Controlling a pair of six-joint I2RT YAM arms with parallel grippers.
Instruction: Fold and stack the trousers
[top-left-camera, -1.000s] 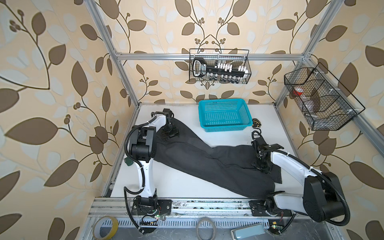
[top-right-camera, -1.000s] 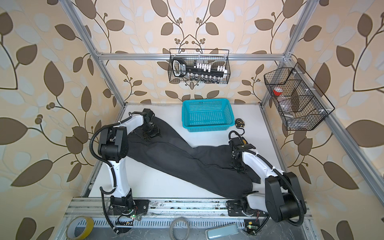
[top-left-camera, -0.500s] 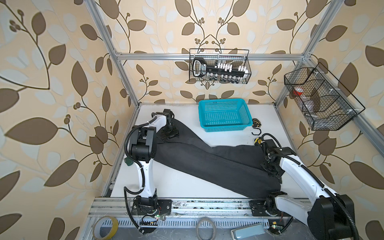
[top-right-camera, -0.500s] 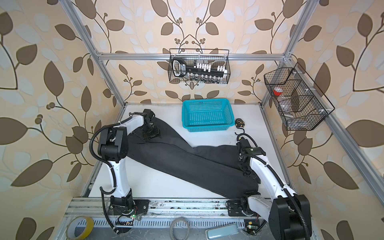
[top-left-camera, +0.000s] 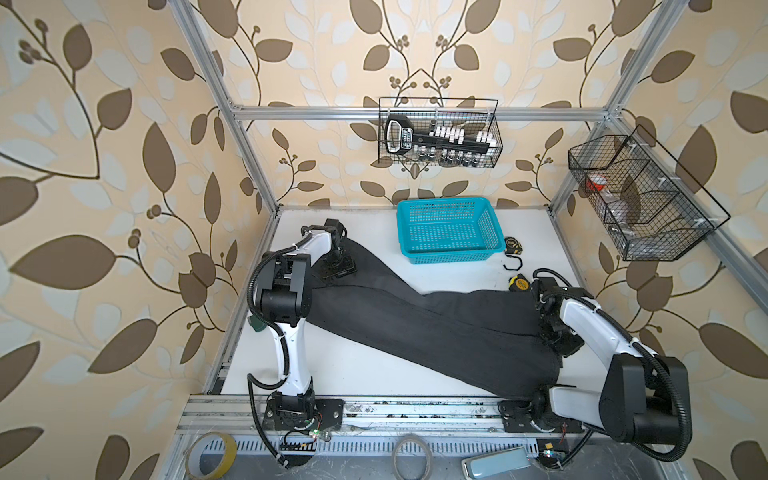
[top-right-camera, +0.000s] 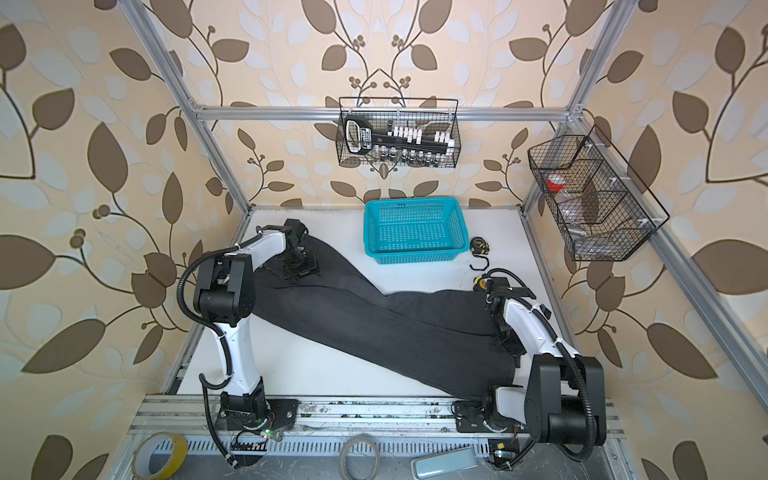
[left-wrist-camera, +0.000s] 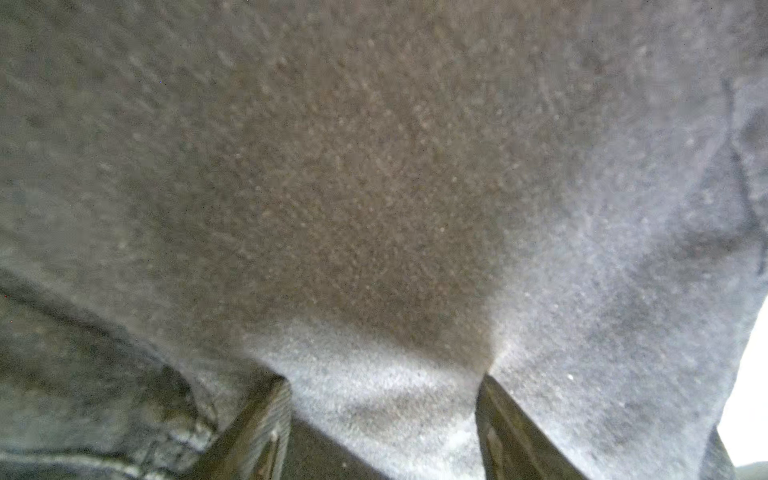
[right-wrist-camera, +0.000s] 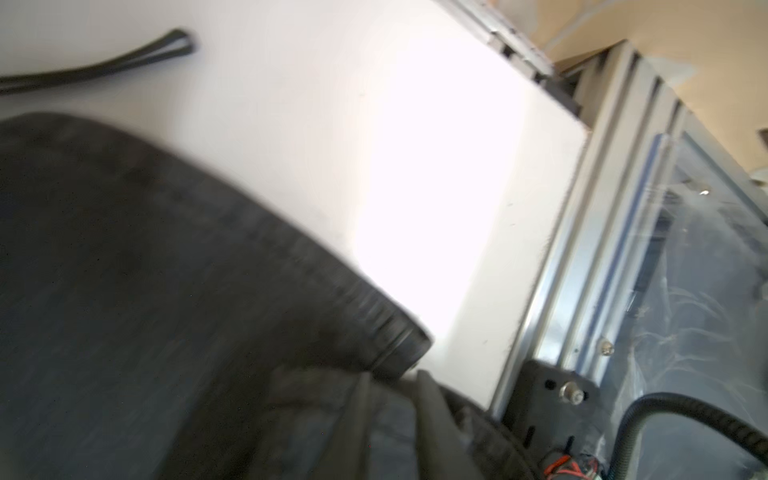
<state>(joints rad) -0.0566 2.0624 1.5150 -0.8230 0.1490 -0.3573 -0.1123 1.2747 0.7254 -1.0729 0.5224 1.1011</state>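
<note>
The dark charcoal trousers (top-left-camera: 415, 320) (top-right-camera: 374, 324) lie spread in a diagonal across the white table, from back left to front right, in both top views. My left gripper (top-left-camera: 338, 266) (top-right-camera: 300, 266) rests on their back-left end. In the left wrist view it (left-wrist-camera: 384, 378) stands open, with both fingertips pressed down on flat cloth. My right gripper (top-left-camera: 559, 338) (top-right-camera: 509, 340) sits at the trousers' right end, partly hidden under its own arm. In the right wrist view its narrow jaws (right-wrist-camera: 395, 376) have a fold of the dark cloth (right-wrist-camera: 124, 291) between them, beside a banded edge.
A turquoise basket (top-left-camera: 449, 258) stands at the back middle. Two tape measures (top-left-camera: 514, 246) (top-left-camera: 519, 283) and a black hook (top-left-camera: 513, 264) lie right of it, close to the right arm. Wire baskets (top-left-camera: 438, 133) (top-left-camera: 640, 199) hang on the walls. The table's right edge and frame rail (right-wrist-camera: 582, 249) are near.
The right gripper has moved to the right and toward the front, dragging the trousers' right end with it so the cloth lies more stretched out. The left arm has stayed put.
</note>
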